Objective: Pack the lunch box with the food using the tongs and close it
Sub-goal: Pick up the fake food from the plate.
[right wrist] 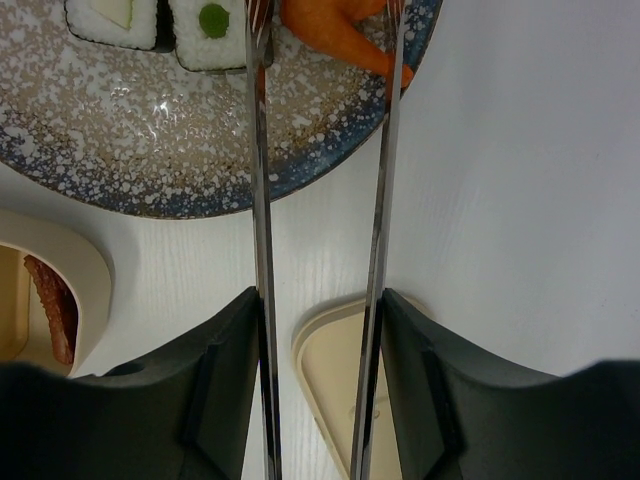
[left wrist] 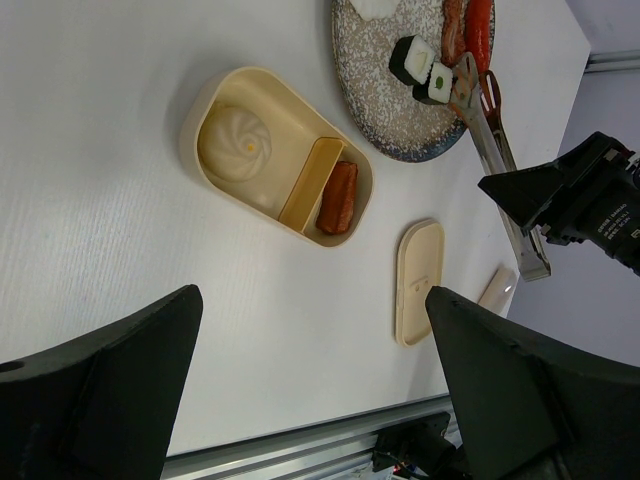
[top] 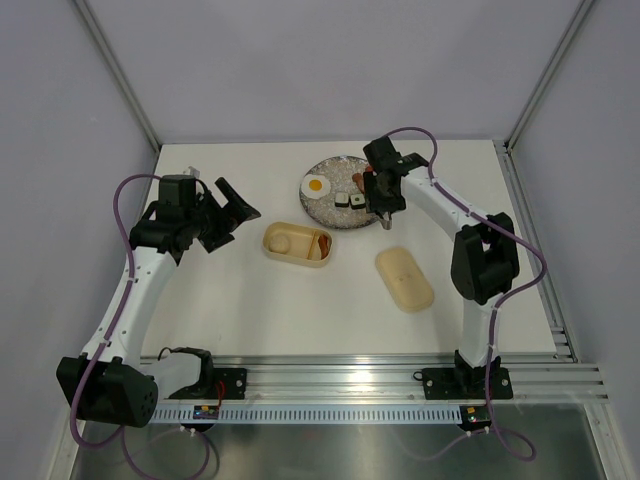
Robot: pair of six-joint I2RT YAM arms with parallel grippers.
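A white tabletop (top: 230, 310) with two robot arms at its near edge. The left end effector (left wrist: 312, 292) hangs wide open and empty above the tabletop, to the left of the small oblong beige plastic lunch box (left wrist: 285, 130).

The lunch box lies open near the middle. Its larger compartment holds a round pale bun (left wrist: 235, 143); the narrow compartment past the divider holds a reddish-brown sausage (left wrist: 338, 197). The matching cream oblong lid (top: 404, 278) lies flat to the right of the box, apart from it.

Behind the box sits a round speckled grey plate (left wrist: 380, 100) carrying a fried egg (top: 317, 185), two black-and-white sushi rolls (left wrist: 412, 58) and orange-red sausages (left wrist: 478, 25).

The right end effector (right wrist: 322, 305) is closed around the slim silver metal tongs (right wrist: 262, 200), one finger pressed on each thin arm. The tongs point at the plate – their tips sit either side of one orange-red sausage, just beside the sushi rolls. Whether the tips touch it cannot be told.
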